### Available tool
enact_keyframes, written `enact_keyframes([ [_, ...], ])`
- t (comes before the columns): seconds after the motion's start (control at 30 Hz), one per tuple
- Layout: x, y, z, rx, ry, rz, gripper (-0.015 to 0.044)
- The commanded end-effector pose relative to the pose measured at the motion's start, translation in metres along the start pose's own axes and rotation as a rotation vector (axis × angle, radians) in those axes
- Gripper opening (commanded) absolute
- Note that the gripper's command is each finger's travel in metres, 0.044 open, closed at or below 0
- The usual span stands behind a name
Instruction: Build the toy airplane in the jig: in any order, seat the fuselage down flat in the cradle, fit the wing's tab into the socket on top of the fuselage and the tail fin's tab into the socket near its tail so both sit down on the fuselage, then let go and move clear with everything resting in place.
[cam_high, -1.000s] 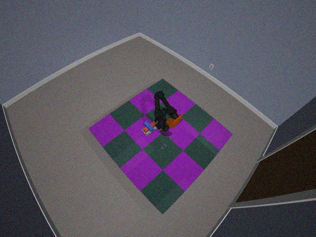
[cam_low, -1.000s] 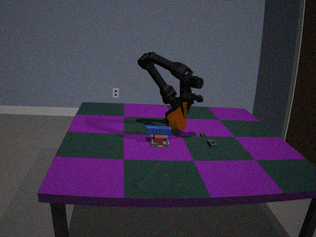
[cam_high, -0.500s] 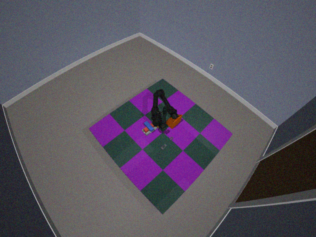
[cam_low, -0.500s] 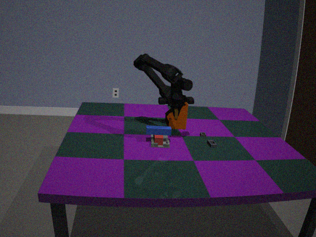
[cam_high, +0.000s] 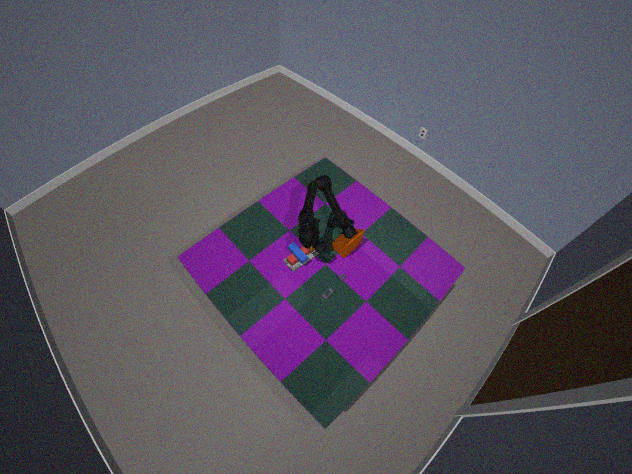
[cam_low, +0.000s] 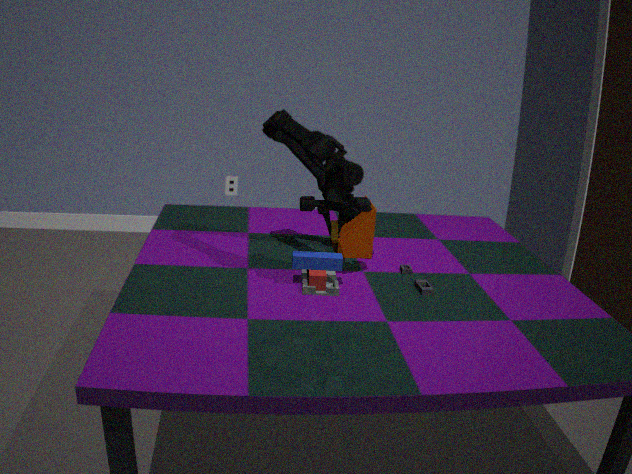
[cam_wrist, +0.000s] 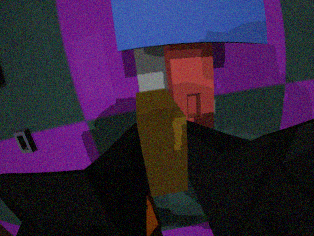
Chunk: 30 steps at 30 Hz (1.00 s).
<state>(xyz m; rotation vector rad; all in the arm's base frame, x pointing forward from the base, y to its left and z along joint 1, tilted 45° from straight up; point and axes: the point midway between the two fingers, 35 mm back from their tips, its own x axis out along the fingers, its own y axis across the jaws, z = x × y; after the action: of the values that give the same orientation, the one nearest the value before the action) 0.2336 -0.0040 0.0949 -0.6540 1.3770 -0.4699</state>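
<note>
The red fuselage (cam_high: 291, 259) (cam_low: 317, 280) (cam_wrist: 192, 75) lies in the grey cradle (cam_high: 294, 266) (cam_low: 321, 292) (cam_wrist: 151, 81). The blue wing (cam_high: 297, 252) (cam_low: 317, 261) (cam_wrist: 190, 22) lies across its top; its tab is hidden. The fuselage's tail socket shows as a small dark outline in the wrist view. My gripper (cam_low: 334, 238) (cam_wrist: 156, 127) is shut on the yellow tail fin (cam_low: 334, 229) (cam_wrist: 159, 170). The fin is above and beside the tail end, apart from the socket as seen from the wrist. Its tab's height over the fuselage is unclear.
An orange angled block (cam_high: 348, 243) (cam_low: 357, 237) (cam_wrist: 151, 217) stands close beside the arm, right of the cradle in the top and exterior views. Two small grey holders, one larger (cam_high: 327, 293) (cam_low: 423, 286) and one smaller (cam_high: 343, 276) (cam_low: 405, 269), lie farther right on the checkered table.
</note>
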Motion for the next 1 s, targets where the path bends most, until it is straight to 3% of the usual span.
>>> enact_keyframes([
  [0.0,0.004,-0.014,-0.006,-0.004,0.002,-0.017,0.0],
  [0.43,0.011,-0.043,-0.018,0.002,0.012,-0.048,0.0],
  [0.53,0.011,-0.044,-0.018,0.002,0.012,-0.048,0.0065],
  [0.97,0.011,-0.044,-0.018,0.002,0.012,-0.048,0.0065],
])
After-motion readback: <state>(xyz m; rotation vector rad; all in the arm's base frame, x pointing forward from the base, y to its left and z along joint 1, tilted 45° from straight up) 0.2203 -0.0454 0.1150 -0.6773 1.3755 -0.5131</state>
